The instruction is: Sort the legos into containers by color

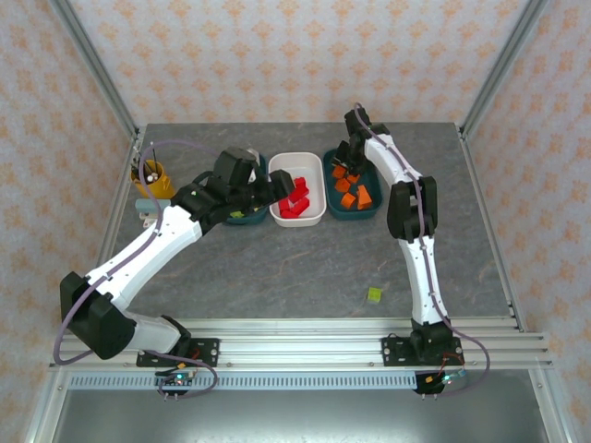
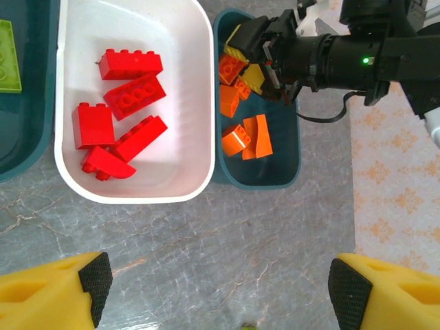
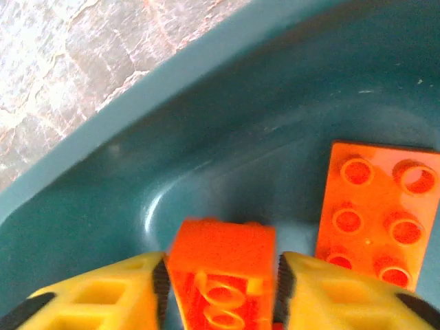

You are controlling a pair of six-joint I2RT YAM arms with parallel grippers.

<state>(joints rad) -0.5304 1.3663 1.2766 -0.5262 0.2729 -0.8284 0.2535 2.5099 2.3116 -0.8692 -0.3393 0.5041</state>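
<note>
the right end effector [image 3: 221,297] is releasing an orange plastic brick [image 3: 220,251] low inside the dark teal plastic tray [image 3: 206,130], so the drop-off seems in hand, while the left end effector [image 2: 218,285] hangs spread over the tabletop [image 2: 206,240].

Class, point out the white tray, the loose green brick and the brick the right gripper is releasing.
white tray [image 2: 130,20], left wrist view, bare floor.
loose green brick [image 1: 374,294], top external view, top face.
orange brick [image 3: 220,251] being released, right wrist view, its middle.
</note>
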